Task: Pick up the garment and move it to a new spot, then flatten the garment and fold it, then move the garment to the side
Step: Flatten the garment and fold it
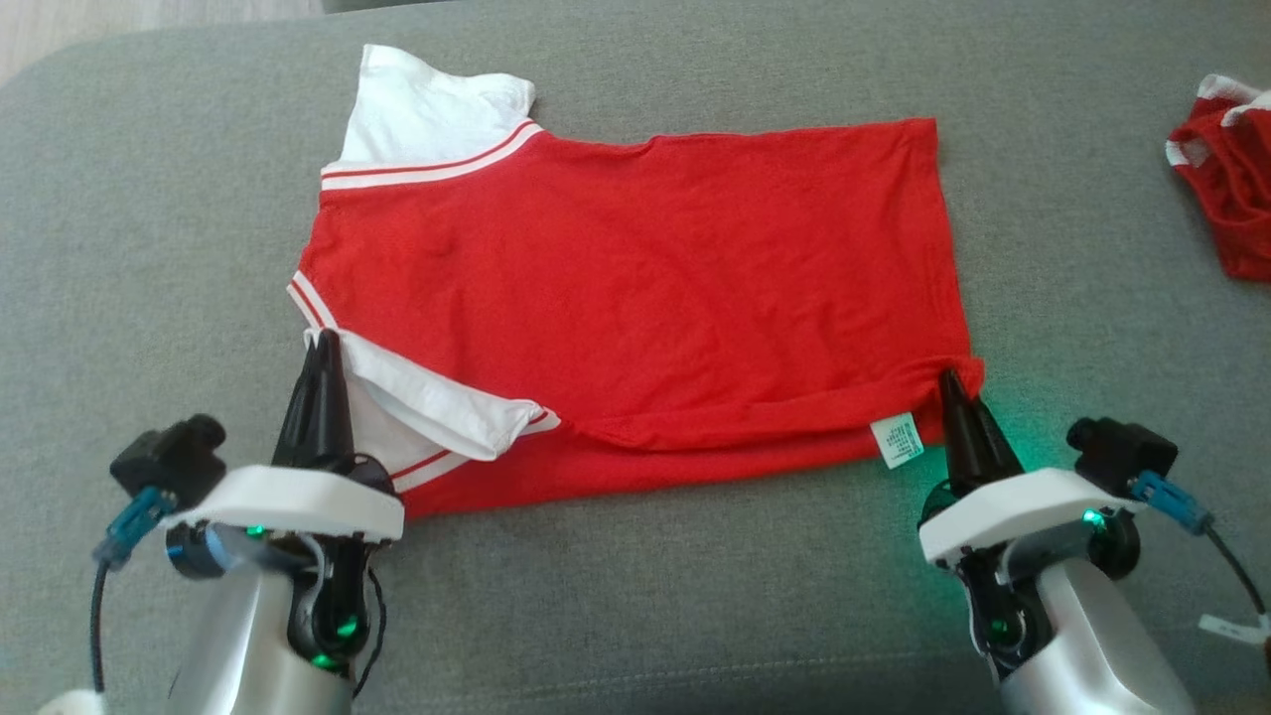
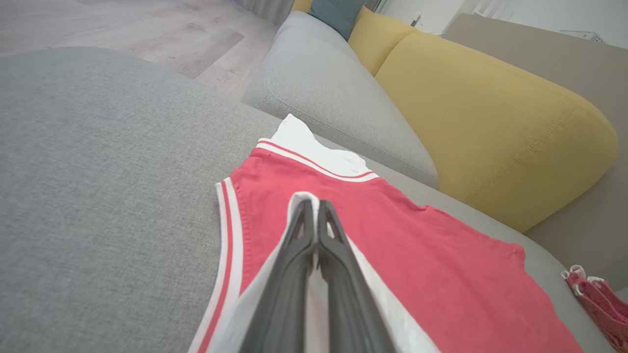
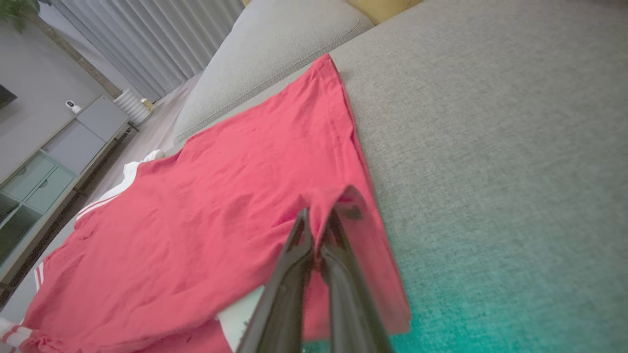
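The garment (image 1: 635,278) is a red shirt with white sleeves and red-white trim, spread sideways on a grey cushion. Its near edge is folded partway over the body. My left gripper (image 1: 323,343) is shut on the white sleeve edge at the garment's near left corner, and in the left wrist view the white cloth wraps the tips of that gripper (image 2: 314,206). My right gripper (image 1: 951,382) is shut on the red hem at the near right corner, beside a white label (image 1: 898,440). In the right wrist view the hem lifts over that gripper (image 3: 319,218).
A second red and white piece of clothing (image 1: 1226,189) lies bunched at the far right of the cushion (image 1: 149,248). A yellow backrest (image 2: 490,122) and a grey cushion (image 2: 333,93) stand beyond the garment. Wooden floor (image 2: 122,24) lies past the cushion's edge.
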{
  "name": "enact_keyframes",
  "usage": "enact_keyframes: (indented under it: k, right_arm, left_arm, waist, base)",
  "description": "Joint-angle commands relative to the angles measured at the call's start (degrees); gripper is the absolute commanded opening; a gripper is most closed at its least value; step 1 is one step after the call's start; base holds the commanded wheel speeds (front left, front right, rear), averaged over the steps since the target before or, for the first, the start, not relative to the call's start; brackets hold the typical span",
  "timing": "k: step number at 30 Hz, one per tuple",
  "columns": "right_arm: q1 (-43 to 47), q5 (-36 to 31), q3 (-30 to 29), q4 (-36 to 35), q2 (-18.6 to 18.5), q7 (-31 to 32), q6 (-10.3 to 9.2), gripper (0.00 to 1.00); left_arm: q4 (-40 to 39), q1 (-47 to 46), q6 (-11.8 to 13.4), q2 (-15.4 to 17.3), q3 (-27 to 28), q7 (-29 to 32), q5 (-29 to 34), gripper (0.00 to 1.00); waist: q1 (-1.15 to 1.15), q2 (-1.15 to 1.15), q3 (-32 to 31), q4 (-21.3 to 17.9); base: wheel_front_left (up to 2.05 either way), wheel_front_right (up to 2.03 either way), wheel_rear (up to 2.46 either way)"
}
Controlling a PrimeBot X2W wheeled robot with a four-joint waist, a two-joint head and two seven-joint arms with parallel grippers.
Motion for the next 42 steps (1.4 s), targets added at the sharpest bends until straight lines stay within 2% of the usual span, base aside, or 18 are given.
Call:
enact_keyframes:
  k: [1,2,3,4,5,14,19,24,30,35,42]
  right_arm:
    - [-2.2,0.5,1.6,-1.3,0.0,-0.9,0.37,0.14]
    - [-2.6,1.0,1.8,-1.0,0.0,-1.1,0.37,0.44]
    - [-3.0,1.5,2.0,-0.7,0.0,-1.2,0.37,0.78]
    - [-3.5,2.0,2.3,-0.3,0.0,-1.3,0.37,1.00]
    - [-4.1,2.5,2.6,0.2,0.0,-1.5,0.37,1.00]
    - [-11.0,6.4,5.3,7.1,0.0,-4.0,0.37,1.00]
    - [-12.1,4.2,3.6,7.6,0.0,-6.3,0.37,1.00]
    - [-10.6,-1.8,-0.1,3.3,-0.1,-6.9,0.37,1.00]
    - [-5.7,-7.4,-3.6,-5.4,0.0,-7.0,0.37,1.00]
    - [-2.3,-8.1,-3.7,-10.5,0.0,-7.0,0.37,1.00]
    - [-1.1,-7.5,-2.6,-13.4,0.0,-6.3,0.37,1.00]
  left_arm:
    - [-1.1,-2.5,-0.3,0.2,2.3,-0.7,0.6,0.00]
    - [-0.5,-3.0,-0.5,0.2,2.4,-0.7,0.9,0.10]
    - [0.1,-3.3,-0.6,0.1,2.5,-0.7,1.0,0.44]
    - [0.6,-3.7,-0.8,0.1,2.6,-0.7,1.1,0.87]
    - [1.0,-4.0,-1.0,0.1,2.8,-0.7,1.2,1.00]
    - [2.0,-4.3,-2.1,-0.1,3.8,-0.7,1.6,1.00]
    - [-1.3,-0.2,-2.7,-0.2,3.6,-0.7,1.0,1.00]
    - [-4.7,6.1,-2.6,0.4,3.0,0.5,0.8,1.00]
    - [-10.7,13.7,-0.4,3.2,3.2,6.7,0.8,1.00]
    - [-13.1,17.0,2.0,4.2,3.2,12.6,0.0,1.00]
    - [-13.0,16.5,3.7,4.0,4.2,15.1,-1.7,1.00]
  waist:
    - [0.00,0.00,0.0,-0.1]
    - [0.00,0.00,0.0,-0.2]
    - [0.00,0.00,0.0,-0.3]
    - [0.00,0.00,0.1,-0.4]
    - [0.00,0.00,0.1,-0.6]
    - [0.00,0.00,-0.1,-0.1]
    - [0.00,0.00,-0.9,0.4]
    - [0.00,0.00,-1.1,0.2]
    - [0.00,0.00,-0.3,0.1]
    - [0.00,0.00,0.0,-0.2]
    - [0.00,0.00,0.9,-1.7]
  base:
    - [0.00,0.00,0.00]
    - [0.00,0.00,0.00]
    - [0.00,0.00,0.00]
    - [0.00,0.00,0.00]
    - [0.00,0.00,0.00]
    - [0.00,0.00,0.00]
    - [0.00,0.00,0.00]
    - [0.00,0.00,0.00]
    - [0.00,0.00,0.00]
    - [0.00,0.00,0.00]
    - [0.00,0.00,0.00]
